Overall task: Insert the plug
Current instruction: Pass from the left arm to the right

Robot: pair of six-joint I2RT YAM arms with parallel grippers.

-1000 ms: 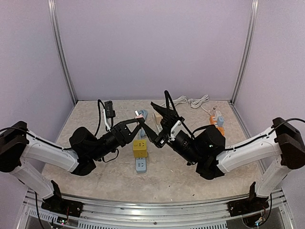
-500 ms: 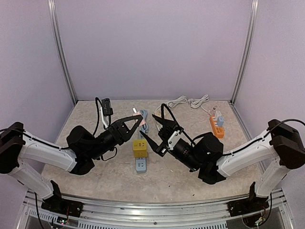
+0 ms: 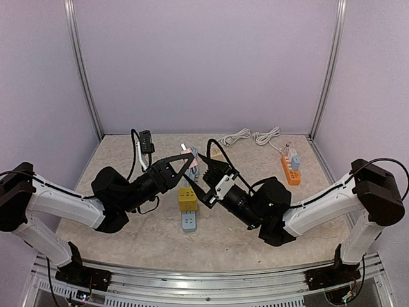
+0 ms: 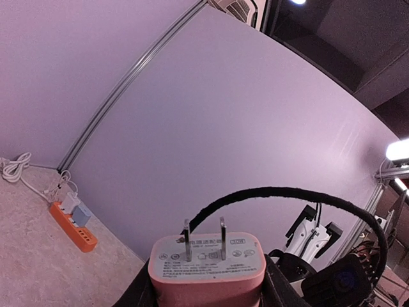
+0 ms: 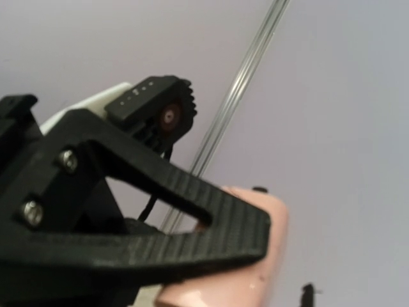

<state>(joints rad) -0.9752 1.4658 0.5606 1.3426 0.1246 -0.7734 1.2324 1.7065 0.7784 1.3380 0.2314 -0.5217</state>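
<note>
My left gripper (image 3: 186,157) is shut on the pink plug (image 3: 188,154) and holds it in the air above the table's middle. In the left wrist view the plug (image 4: 208,268) fills the bottom centre, its two metal prongs (image 4: 222,238) pointing up in the picture. My right gripper (image 3: 197,170) is right beside it, fingers spread and empty. The right wrist view shows a black ribbed finger (image 5: 192,236) pressed on the plug (image 5: 223,291) from very close. Below the plug, a yellow cube socket (image 3: 187,199) sits on a blue-grey power strip (image 3: 189,222).
An orange power strip (image 3: 290,170) with a plug in it lies at the back right; the left wrist view also shows this strip (image 4: 73,227). White cables (image 3: 246,135) curl along the back wall. A black wrist camera sits on my left arm. A black cable (image 4: 287,192) arcs over the plug.
My right arm has come down and to the left, bringing its open gripper close to the plug. The left gripper has kept the plug almost in place.
</note>
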